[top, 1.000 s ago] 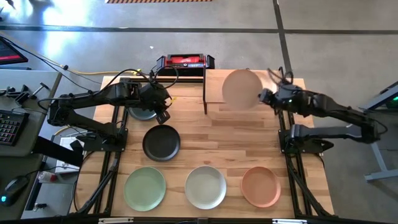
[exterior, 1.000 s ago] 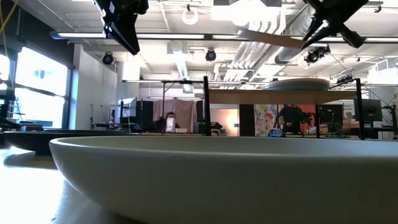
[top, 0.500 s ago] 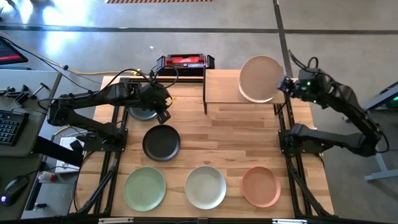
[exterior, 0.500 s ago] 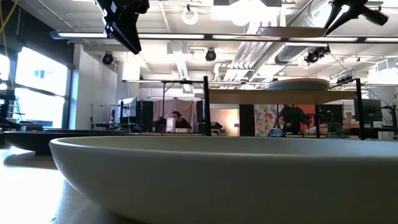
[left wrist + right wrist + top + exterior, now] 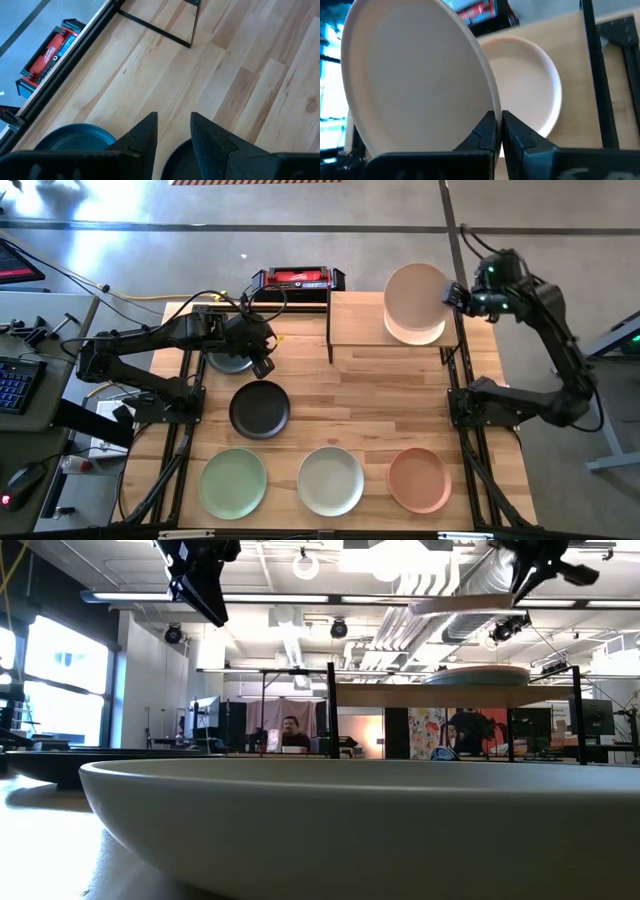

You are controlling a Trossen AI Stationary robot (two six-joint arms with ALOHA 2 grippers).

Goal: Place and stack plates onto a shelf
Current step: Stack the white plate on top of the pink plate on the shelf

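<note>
The right claw point(image 5: 452, 296) is raised above the right half of the shelf point(image 5: 355, 320) and is clamped on the rim of the pale pink plate point(image 5: 414, 293); in the right wrist view its fingers point(image 5: 487, 131) sit nearly together with the plate edge pinched between them. The held plate hangs in the air over the cream plate point(image 5: 420, 332), which lies flat on the shelf board; the two are apart, as the low view shows the pink plate point(image 5: 465, 605) well above the shelf-top plate point(image 5: 478, 675). The left claw point(image 5: 262, 363) hovers over the desk point(image 5: 380, 395) between the grey-blue plate point(image 5: 226, 362) and the black plate point(image 5: 260, 409), holding nothing, its fingers point(image 5: 145, 135) set a narrow gap apart. Along the near edge of the desk lie, in a row and apart from each other, the light green plate point(image 5: 233, 482), the off-white plate point(image 5: 331, 480) and the salmon plate point(image 5: 419, 479). A red-and-black box point(image 5: 297, 279) sits beyond the far edge, left of the shelf
</note>
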